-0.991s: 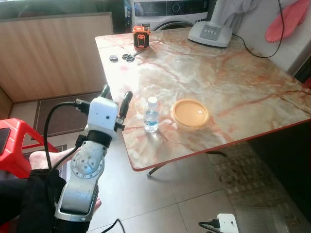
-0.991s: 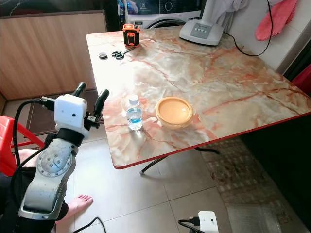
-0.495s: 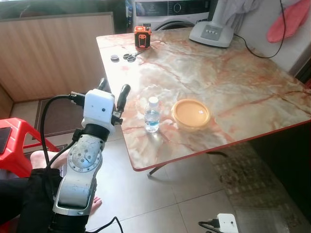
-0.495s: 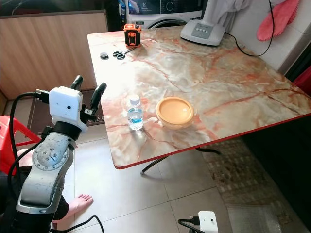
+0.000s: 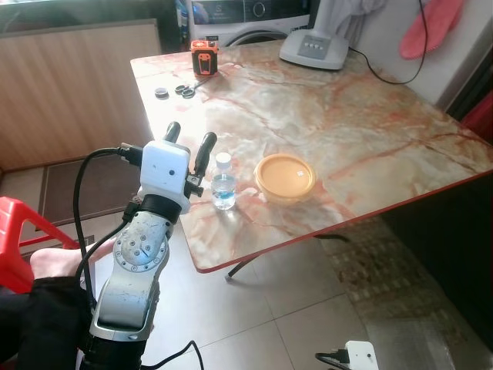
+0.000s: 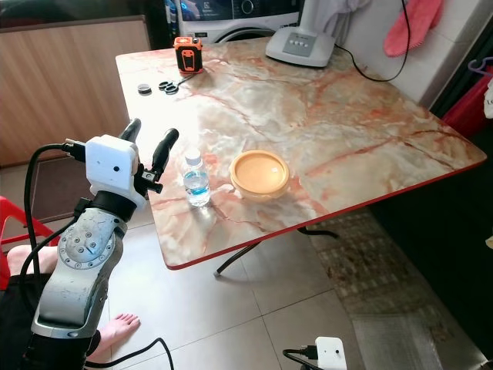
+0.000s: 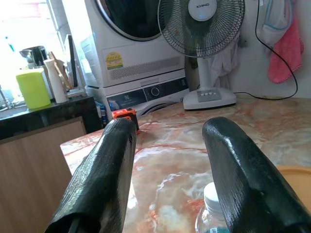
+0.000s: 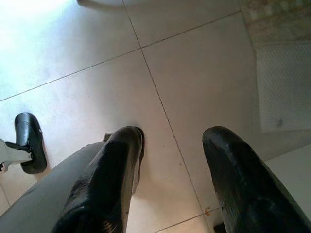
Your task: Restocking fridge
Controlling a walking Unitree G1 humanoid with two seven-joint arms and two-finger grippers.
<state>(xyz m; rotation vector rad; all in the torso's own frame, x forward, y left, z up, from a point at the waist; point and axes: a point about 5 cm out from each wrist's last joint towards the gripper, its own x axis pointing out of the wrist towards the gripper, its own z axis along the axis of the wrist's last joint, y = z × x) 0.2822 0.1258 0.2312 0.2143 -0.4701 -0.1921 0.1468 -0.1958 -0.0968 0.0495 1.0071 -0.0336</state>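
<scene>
Up at table height, the left gripper (image 5: 189,143) has its two black fingers (image 7: 104,179) spread apart with nothing between them, just off the near left edge of the marble table (image 5: 362,123). The small water bottle (image 5: 223,182) stands upright on the tabletop just beyond the fingertips, beside the finger nearer the table, not touching it. An orange bowl (image 5: 286,176) sits near the bottle. The right gripper (image 8: 167,160) hangs over the tiled floor (image 8: 194,73), fingers parted and empty.
</scene>
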